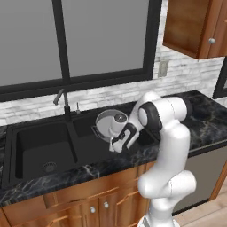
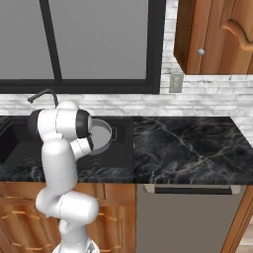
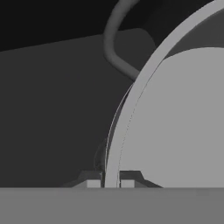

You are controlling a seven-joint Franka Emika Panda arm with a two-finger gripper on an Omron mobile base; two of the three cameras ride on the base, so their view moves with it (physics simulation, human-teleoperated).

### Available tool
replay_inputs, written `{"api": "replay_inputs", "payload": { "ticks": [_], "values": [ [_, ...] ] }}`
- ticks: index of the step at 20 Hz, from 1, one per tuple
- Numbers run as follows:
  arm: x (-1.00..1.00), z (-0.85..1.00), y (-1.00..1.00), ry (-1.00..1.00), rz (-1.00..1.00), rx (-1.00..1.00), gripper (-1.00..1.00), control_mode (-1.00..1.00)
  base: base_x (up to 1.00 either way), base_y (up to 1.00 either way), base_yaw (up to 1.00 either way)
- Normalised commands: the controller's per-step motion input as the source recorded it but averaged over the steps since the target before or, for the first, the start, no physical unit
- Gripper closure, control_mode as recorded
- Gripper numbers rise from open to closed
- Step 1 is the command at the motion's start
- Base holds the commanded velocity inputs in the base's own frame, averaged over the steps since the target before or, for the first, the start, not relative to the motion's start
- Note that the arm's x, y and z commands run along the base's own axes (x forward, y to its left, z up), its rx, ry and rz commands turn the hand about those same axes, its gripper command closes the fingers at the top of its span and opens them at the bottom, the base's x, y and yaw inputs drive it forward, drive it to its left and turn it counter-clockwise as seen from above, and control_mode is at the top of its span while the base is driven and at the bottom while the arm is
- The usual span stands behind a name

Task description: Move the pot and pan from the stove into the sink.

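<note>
The grey metal pot (image 1: 107,123) hangs tilted over the right basin of the black sink (image 1: 26,135), its inside facing the left base view. My gripper (image 1: 111,145) is shut on the pot's near rim. In the hand view the thin rim (image 3: 131,113) runs up between my two fingertips (image 3: 111,181), with one loop handle (image 3: 114,52) beyond it. From the right base view the pot (image 2: 102,133) sits just behind my arm, over the sink (image 2: 20,148). The pan and the stove are out of view.
A thin grey faucet (image 1: 62,99) stands behind the divider between the basins. Black marble counter (image 2: 188,143) runs to the right of the sink, with a steel appliance front (image 2: 188,217) under it. A wooden wall cabinet (image 2: 217,34) hangs above.
</note>
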Motion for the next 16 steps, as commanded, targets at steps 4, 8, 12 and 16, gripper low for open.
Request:
{"api": "replay_inputs", "payload": {
  "ticks": [4, 8, 12, 16],
  "values": [
    [0.18, -0.53, 0.13, 0.06, 0.0, -0.08, 1.0, -1.0, 0.0, 0.0, 0.0],
    [0.17, -0.43, 0.11, 0.03, 0.0, -0.07, 1.0, -1.0, 0.0, 0.0, 0.0],
    [0.15, -0.32, 0.03, 0.01, 0.0, -0.03, 1.0, -1.0, 0.0, 0.0, 0.0],
    [0.09, -0.29, 0.0, 0.0, 0.0, -0.01, 1.0, -1.0, 0.0, 0.0, 0.0]
  ]
}}
